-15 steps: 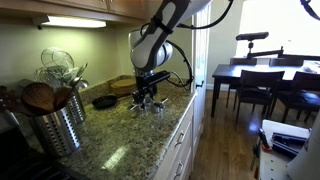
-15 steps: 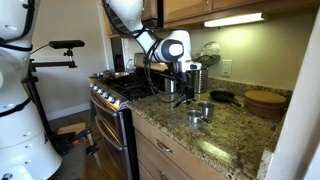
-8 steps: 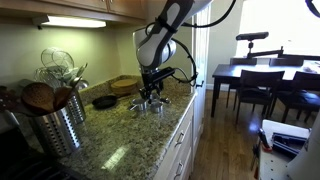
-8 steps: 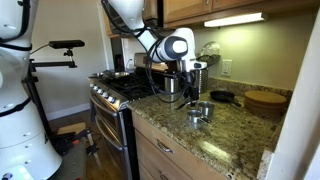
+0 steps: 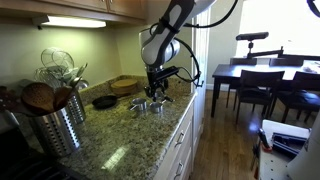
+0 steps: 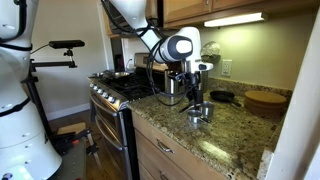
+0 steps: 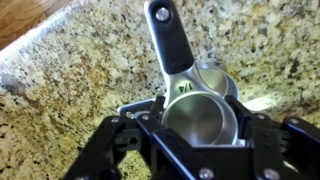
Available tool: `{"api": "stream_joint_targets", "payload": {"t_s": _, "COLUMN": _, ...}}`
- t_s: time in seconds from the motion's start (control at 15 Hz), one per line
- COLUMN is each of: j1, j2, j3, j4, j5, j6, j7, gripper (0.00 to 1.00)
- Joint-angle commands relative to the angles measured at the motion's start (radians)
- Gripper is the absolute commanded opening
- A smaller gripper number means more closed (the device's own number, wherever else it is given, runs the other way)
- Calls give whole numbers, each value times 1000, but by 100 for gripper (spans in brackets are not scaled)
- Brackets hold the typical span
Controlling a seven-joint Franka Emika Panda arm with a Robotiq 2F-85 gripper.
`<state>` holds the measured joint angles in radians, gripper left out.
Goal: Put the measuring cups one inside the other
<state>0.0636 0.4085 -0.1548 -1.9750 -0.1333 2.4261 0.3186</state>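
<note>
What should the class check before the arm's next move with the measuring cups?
1. Cup centred between the jaws: the near cup sits between them in the wrist view. Ok.
2. Jaws gripping it firmly: cannot tell.
3. Second cup in sight: just beyond the near one. Ok.
4. Handle clear of the jaws: it points away from them. Ok.
5. Near cup lifted off the counter: cannot tell.

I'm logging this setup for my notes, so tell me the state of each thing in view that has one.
gripper: fingers straddle a cup; whether it grips is unclear.
near measuring cup: upright, empty, between the fingers.
far measuring cup: partly hidden behind the near one.
skillet: lying on the counter.
utensil canister: upright, full of utensils.
under-cabinet light: on.
</note>
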Motion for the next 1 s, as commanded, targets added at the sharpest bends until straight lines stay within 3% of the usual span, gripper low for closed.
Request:
{"api": "stream_joint_targets", "payload": {"t_s": 0.0, "j1": -36, "j2": 17, "j3": 24, "j4": 38, "j5": 49, "j6": -45, "j7": -18, "gripper": 36}}
{"api": "stream_joint_targets", "payload": {"t_s": 0.4, "j1": -84, "j2": 69, "j3": 79, "j4": 101, "j5": 184, "j6": -75, "j7": -107, "gripper": 36}}
{"api": "stream_joint_targets", "payload": {"t_s": 0.93, "j1": -105, "j2": 90, "j3": 74, "j4": 119, "j5": 208, "j6": -114, "j7": -117, "gripper": 36}}
